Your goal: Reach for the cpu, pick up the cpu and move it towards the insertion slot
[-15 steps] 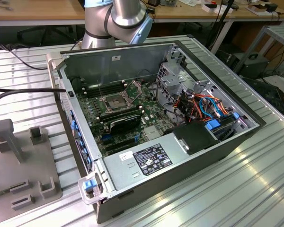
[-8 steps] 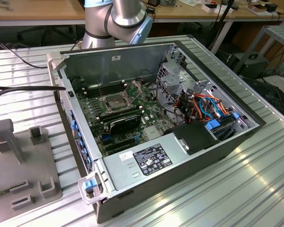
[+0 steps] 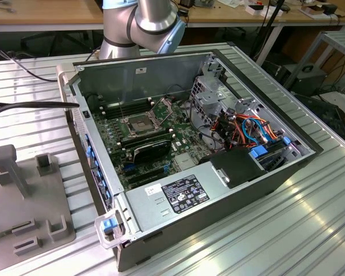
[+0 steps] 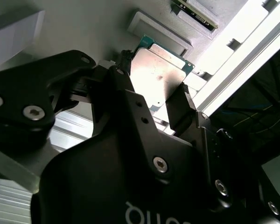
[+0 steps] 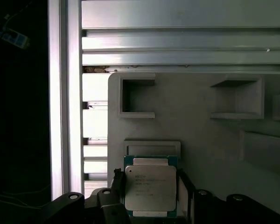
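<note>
Resting on the ribbed metal counter [image 3: 287, 230], an open computer case [image 3: 138, 77] is being shown in the exterior view, with its green motherboard [image 3: 106, 129] being exposed. The insertion slot [image 3: 139, 123] is being seen on that board, toward the far wall of the case, its silvery frame surrounding a dark centre. A grey fixture tray [image 3: 46, 195] is being carried by the counter at the exterior view's left, just beside the case and outside it, well apart from the slot. The arm's silver base [image 3: 144, 23] is being seen behind the case.

In the second wrist view, the cpu [image 4: 161, 70] is being gripped by the claw [image 4: 154, 79]. One black finger [image 4: 181, 105] is being pressed against one edge and the other against the opposite edge, so the claw is being shown narrow, at the chip's own width. The pale grey tray surface is being seen beyond the chip.

In the first wrist view, the cpu [image 5: 150, 189] is being flanked by the two black fingers, touching on both sides, with its silvery lid facing the camera. It is being held over the grey tray, just beside a low rectangular ledge [image 5: 151, 145], and two square pockets [image 5: 137, 95] are being seen farther along the tray. Whether the chip is being lifted clear of the tray cannot be told. Counter slats are being seen past the tray's edge.
</note>
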Robot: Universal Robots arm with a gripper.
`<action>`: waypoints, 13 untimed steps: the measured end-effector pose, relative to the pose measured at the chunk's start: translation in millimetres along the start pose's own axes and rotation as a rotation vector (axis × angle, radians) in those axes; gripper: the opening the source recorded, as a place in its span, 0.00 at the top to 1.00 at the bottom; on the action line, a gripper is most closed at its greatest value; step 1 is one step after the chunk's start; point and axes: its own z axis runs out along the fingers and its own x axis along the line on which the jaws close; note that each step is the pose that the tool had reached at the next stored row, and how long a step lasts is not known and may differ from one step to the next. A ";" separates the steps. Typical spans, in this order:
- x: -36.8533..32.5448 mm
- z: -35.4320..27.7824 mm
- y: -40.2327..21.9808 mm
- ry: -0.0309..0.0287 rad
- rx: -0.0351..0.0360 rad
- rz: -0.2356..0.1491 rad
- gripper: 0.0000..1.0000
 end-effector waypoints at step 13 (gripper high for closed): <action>0.0 -3.0 0.0 0.0010 0.0001 0.000 0.45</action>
